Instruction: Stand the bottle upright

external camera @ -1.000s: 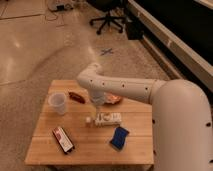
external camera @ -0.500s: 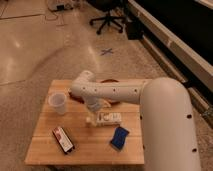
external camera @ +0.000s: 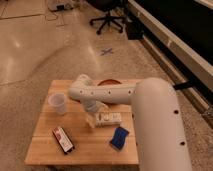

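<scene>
The wooden worktop is taken up at its middle by the bottle, which is seen lying on its side. The white arm is stretched over the worktop from the right of the bottle. A reddish bowl is partly hidden behind the bottle, a translucent cup is stood to its left, a dark packet is laid front-left, and a blue packet just in front. The hand is lowered at the bottle's left end; it is spread.
</scene>
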You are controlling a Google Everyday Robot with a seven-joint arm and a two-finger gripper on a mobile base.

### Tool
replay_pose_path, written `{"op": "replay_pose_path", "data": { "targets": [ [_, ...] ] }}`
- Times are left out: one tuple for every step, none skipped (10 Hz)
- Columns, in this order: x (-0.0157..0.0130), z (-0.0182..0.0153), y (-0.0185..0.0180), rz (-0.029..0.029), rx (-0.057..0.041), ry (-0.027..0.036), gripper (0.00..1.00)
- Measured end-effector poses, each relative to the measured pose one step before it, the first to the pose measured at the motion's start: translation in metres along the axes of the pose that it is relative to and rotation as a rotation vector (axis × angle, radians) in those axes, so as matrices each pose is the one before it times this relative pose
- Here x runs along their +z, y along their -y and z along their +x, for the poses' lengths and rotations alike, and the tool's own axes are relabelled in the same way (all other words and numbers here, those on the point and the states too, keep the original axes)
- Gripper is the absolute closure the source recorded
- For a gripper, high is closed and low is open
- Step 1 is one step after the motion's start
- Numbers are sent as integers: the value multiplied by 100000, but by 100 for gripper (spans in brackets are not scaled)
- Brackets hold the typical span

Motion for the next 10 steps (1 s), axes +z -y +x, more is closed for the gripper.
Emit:
{"op": "replay_pose_path", "data": {
  "targets": [
    [391,-43,-83,-1302,-789,719,20],
    [433,-164,-274,-2533,-1224,1048,25],
    [294,-116,-207,-2343,-1100,790,34],
    [42,-41,-187,-2040,-815,258,44],
    [-28,-9,-115,-1375,-452,-35,53],
    [-289,106,90,-567,201,-760,64],
    [-501,218,253,231,394,-1285,75],
    [-514,188,332,1097,551,-1332,83],
    [-1038,171,126,2810,2342,-3033,94],
    [-907,181,-102,2520,2315,-2751,99]
  ]
}}
